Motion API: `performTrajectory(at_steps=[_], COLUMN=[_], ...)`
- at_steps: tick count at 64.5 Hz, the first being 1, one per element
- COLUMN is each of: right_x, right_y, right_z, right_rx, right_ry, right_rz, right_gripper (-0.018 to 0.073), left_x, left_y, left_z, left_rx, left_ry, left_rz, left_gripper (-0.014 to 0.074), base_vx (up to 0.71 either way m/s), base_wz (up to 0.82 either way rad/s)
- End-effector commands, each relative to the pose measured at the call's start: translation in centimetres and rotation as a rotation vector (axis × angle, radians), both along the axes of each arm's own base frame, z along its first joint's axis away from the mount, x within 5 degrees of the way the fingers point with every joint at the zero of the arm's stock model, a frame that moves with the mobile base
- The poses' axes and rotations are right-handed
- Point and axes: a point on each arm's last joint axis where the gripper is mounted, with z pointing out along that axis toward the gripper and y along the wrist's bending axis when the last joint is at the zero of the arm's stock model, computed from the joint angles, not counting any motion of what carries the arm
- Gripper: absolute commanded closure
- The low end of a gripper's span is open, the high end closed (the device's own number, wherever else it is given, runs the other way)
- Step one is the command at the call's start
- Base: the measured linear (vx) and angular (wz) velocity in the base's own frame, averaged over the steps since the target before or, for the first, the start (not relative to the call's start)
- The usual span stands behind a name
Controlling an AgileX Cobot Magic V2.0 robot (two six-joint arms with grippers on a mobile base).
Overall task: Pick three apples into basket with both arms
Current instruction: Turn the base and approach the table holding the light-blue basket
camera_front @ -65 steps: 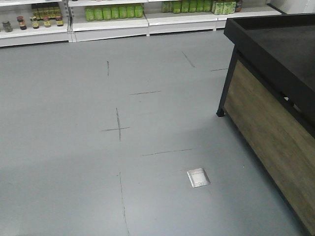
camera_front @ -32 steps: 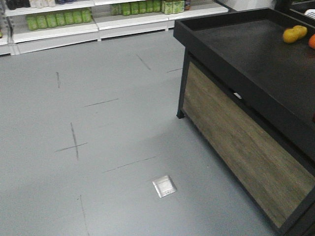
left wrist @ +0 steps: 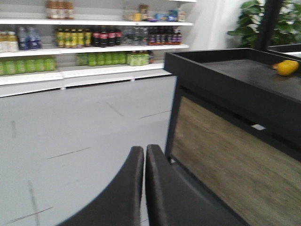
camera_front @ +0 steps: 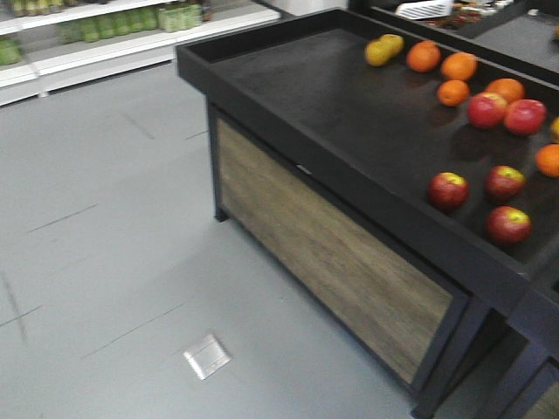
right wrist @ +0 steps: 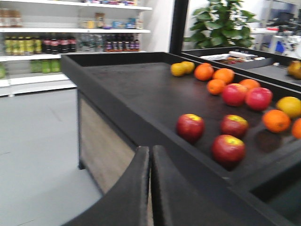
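Three dark red apples lie on the black display stand (camera_front: 349,113) near its front right: one (camera_front: 448,189), a second (camera_front: 505,181) and a third (camera_front: 508,224). The right wrist view shows them too (right wrist: 190,127), (right wrist: 234,125), (right wrist: 228,149), beyond the stand's rim. My right gripper (right wrist: 150,149) is shut and empty, short of that rim. My left gripper (left wrist: 145,149) is shut and empty over the floor beside the stand's wooden side (left wrist: 225,160). A white slotted thing (camera_front: 424,9) sits on the farther stand; I cannot tell whether it is the basket.
Paler red apples (camera_front: 486,109), oranges (camera_front: 424,56) and yellow fruit (camera_front: 384,49) lie further back on the stand. Grey floor (camera_front: 105,262) with a metal floor plate (camera_front: 206,356) spreads to the left. Shelves of bottles (left wrist: 94,37) line the back wall.
The front view has swung right: the black stand moved from the right edge to the middle, and the apples and oranges came into sight. The shelves slid off to the left.
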Motion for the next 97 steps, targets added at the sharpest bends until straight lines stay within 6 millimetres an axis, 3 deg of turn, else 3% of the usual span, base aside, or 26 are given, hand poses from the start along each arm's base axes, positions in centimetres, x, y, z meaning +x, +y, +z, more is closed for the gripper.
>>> performTrajectory(at_steps=[1,57,97], right_x=[-0.04,-0.04,-0.04], right_y=[0.00,0.00,0.00], right_z=[0.34,0.34,0.34], right_rx=[-0.003,-0.003,-0.003], right_ry=[-0.078,-0.078,-0.078], right_rz=[0.000,0.000,0.000], right_gripper=[0.0564,0.0564,0.0564], left_x=[-0.04,-0.04,-0.04], left_y=[-0.03,-0.03,-0.03], left_z=[0.60,0.60,0.60], left_rx=[0.004,0.004,0.004], left_ry=[-0.086,-0.086,-0.086], left_rz=[-0.005,-0.005,-0.005], left_gripper=[0.0603,0.0603,0.0603], base_vx=[0.13,0.11,0.09], base_wz=[-0.52,-0.43,-0.19])
